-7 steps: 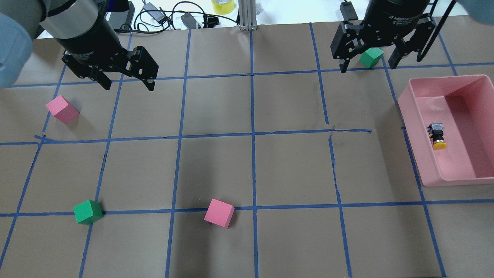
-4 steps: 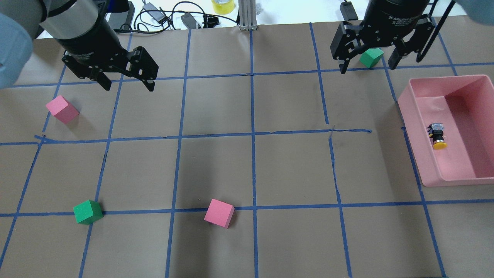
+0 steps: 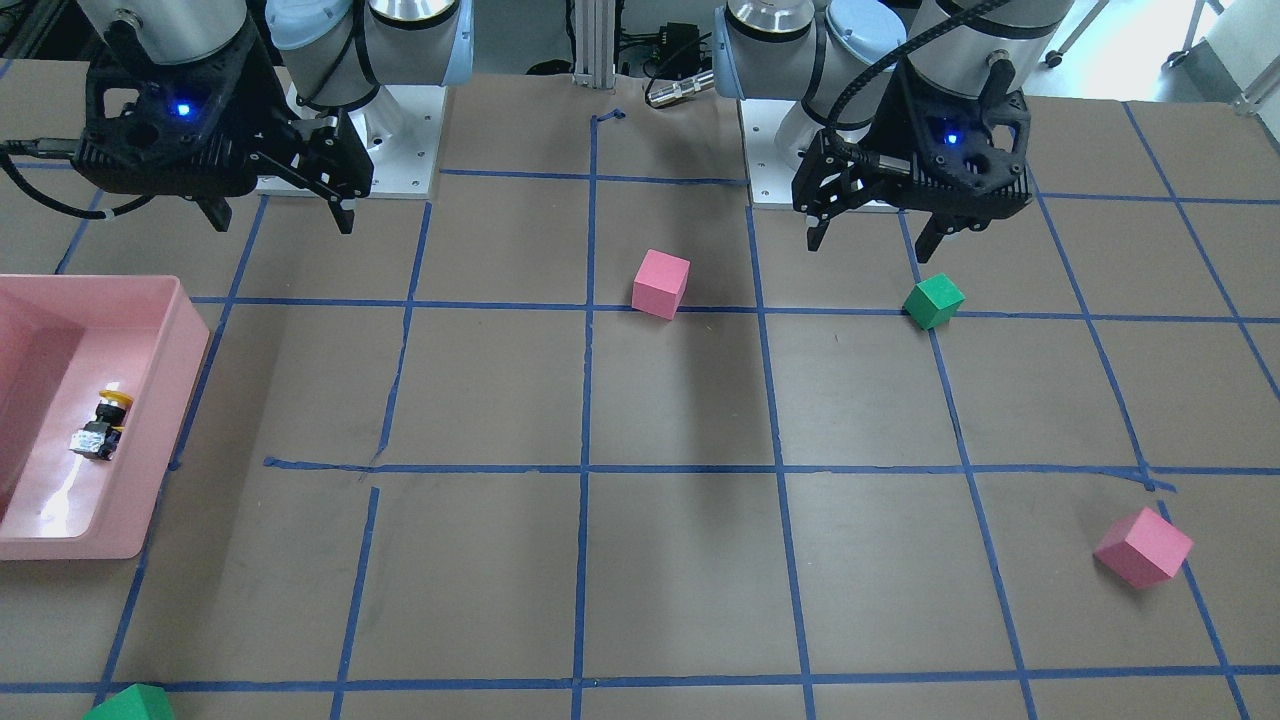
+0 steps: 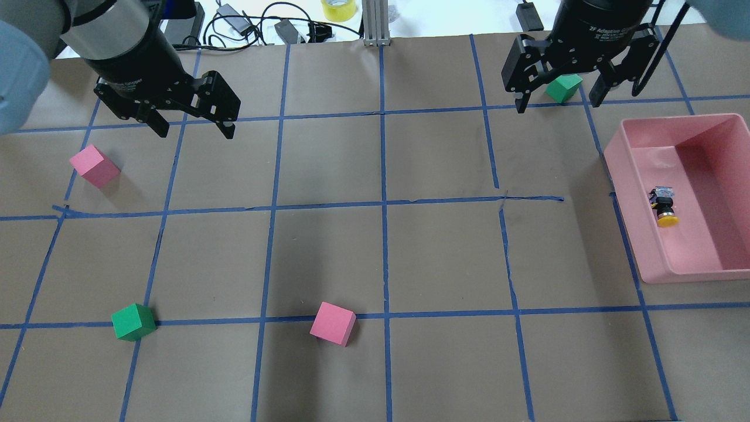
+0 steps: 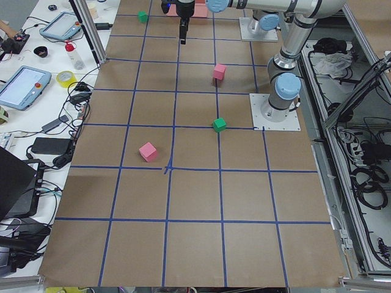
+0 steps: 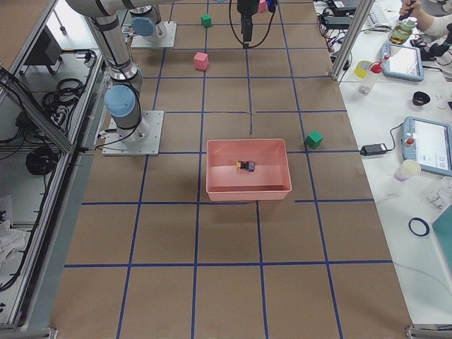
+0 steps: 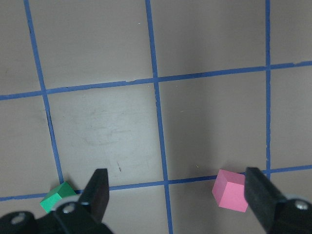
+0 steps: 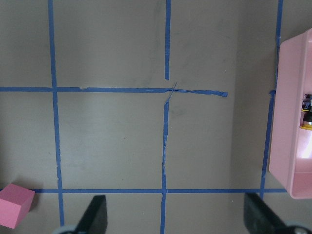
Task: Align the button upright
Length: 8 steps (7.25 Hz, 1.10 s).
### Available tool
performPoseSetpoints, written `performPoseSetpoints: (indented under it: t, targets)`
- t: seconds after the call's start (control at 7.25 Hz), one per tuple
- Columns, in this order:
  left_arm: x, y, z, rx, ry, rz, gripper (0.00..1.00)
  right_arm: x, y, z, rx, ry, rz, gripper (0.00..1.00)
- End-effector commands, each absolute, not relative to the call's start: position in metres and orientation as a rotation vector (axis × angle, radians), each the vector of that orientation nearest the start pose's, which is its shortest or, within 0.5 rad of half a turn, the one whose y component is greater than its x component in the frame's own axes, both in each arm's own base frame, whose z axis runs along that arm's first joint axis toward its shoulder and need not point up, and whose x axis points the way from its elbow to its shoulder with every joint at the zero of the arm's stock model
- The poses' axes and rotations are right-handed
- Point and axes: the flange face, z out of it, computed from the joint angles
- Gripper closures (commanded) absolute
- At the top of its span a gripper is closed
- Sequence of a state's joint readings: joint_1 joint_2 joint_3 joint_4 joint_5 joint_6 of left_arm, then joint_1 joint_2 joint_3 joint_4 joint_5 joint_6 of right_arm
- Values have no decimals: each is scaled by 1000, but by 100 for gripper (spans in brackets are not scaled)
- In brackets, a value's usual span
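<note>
The button (image 4: 664, 206) lies on its side on the floor of the pink bin (image 4: 622, 187) at the table's right, its yellow cap toward the robot. It also shows in the front view (image 3: 103, 425), the right side view (image 6: 246, 166) and at the edge of the right wrist view (image 8: 307, 114). My right gripper (image 4: 558, 105) is open and empty, high above the table, to the left of the bin. My left gripper (image 4: 195, 130) is open and empty over the far left of the table.
A green cube (image 4: 563, 87) sits farther out than the right gripper. A pink cube (image 4: 94, 166) lies near the left gripper. A green cube (image 4: 133, 321) and a pink cube (image 4: 333, 323) lie on the near side. Cables and a tape roll (image 4: 338, 9) lie beyond the far edge.
</note>
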State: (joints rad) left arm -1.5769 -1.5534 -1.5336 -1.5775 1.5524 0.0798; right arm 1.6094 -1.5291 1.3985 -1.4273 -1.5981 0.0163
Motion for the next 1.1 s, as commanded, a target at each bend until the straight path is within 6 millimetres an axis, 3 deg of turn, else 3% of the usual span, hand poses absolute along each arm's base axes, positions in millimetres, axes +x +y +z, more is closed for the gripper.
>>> performPoseSetpoints:
  t: [0.0, 0.69, 0.83, 0.97]
  targets:
    - [-138, -487, 513, 136, 3154, -74, 0, 149, -500, 537, -34, 3175, 18, 0]
    - [-138, -487, 514, 136, 3154, -78, 0, 141, -505, 536, -39, 3186, 2, 0]
    - [-138, -487, 513, 136, 3154, -74, 0, 132, -508, 537, -8, 3185, -5, 0]
    - [-138, -487, 513, 136, 3154, -74, 0, 110, -513, 537, 61, 3186, -6, 0]
